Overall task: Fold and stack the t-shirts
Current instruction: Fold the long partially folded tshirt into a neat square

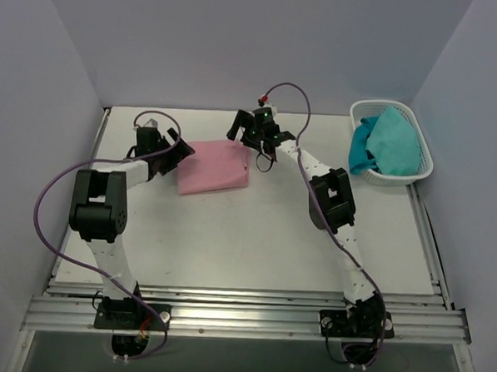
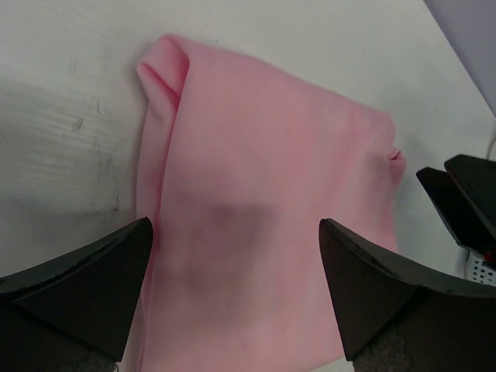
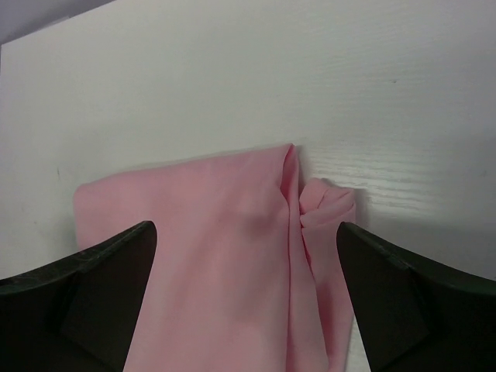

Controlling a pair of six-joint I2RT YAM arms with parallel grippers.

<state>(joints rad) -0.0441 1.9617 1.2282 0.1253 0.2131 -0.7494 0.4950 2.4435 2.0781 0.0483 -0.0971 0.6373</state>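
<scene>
One folded pink t-shirt [image 1: 214, 167]: lies flat on the white bench [image 1: 229, 235], near the far edge and slightly left of centre, between the two grippers. One left gripper [image 2: 236, 232]: jaws spread wide, grasping nothing, poised at the shirt's left edge. One right gripper [image 3: 246, 232]: jaws likewise spread and empty, poised at the shirt's right edge, where a small bunch of cloth sticks out beside a fold. One white lattice basket [image 1: 399, 179]: far right corner of the bench, well apart from the shirt. Contents: crumpled teal cloth [image 1: 399, 137], partly draped over the rim.
</scene>
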